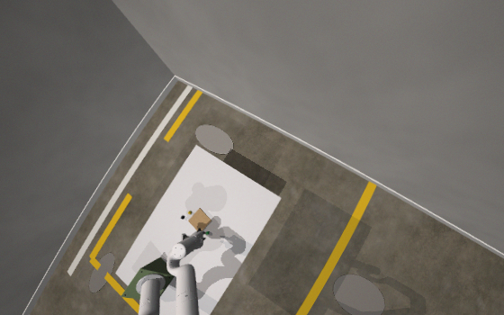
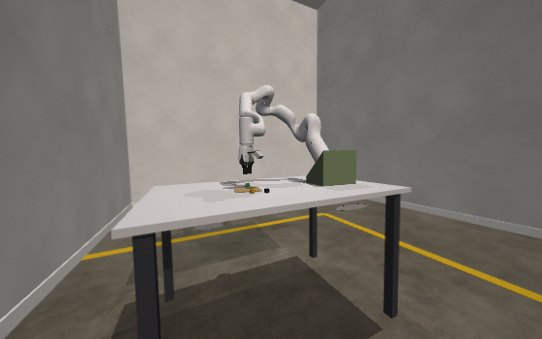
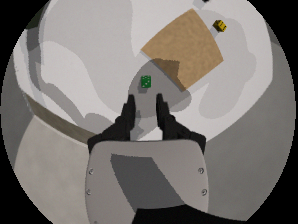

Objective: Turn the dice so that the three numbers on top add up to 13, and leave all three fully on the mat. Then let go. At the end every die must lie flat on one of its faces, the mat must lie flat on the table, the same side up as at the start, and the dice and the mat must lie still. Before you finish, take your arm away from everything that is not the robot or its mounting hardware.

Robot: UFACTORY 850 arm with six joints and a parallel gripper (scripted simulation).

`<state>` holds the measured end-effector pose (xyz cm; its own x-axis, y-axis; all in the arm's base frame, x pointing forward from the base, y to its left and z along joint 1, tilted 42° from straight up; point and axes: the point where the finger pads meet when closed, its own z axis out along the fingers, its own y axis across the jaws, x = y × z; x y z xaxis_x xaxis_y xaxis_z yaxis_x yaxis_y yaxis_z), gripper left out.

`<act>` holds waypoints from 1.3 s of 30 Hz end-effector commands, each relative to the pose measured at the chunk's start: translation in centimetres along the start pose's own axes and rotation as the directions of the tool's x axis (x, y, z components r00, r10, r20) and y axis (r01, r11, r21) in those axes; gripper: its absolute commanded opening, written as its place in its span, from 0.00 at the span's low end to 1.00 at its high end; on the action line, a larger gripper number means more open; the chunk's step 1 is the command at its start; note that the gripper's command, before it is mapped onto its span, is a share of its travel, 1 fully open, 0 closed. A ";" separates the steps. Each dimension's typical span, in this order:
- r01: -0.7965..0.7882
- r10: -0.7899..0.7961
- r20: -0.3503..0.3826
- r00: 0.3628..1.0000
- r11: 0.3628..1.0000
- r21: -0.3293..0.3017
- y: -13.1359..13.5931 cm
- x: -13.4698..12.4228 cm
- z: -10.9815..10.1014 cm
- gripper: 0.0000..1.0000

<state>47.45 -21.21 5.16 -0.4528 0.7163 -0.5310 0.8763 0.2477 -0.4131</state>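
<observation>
The gripper [image 3: 145,111] hangs above the green die [image 3: 145,82], fingers partly closed on nothing. That die sits on the worktop [image 2: 202,208] beside the mat [image 3: 186,46]; descending this narrow could knock it away.

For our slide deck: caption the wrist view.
Narrowed, empty gripper above green die beside tan mat.
</observation>
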 end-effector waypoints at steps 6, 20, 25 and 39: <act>0.000 0.000 0.001 1.000 1.000 -0.001 0.1 0.0 -0.1 0.36; 0.000 0.000 0.000 1.000 1.000 -0.001 0.1 0.0 0.6 0.36; 0.000 0.000 0.000 1.000 1.000 -0.001 0.1 -0.1 0.9 0.36; 0.000 0.000 0.000 1.000 1.000 -0.001 0.1 -0.1 3.0 0.36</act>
<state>47.04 -22.90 3.27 -0.4529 0.7166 -0.5305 0.8762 0.2477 -0.4135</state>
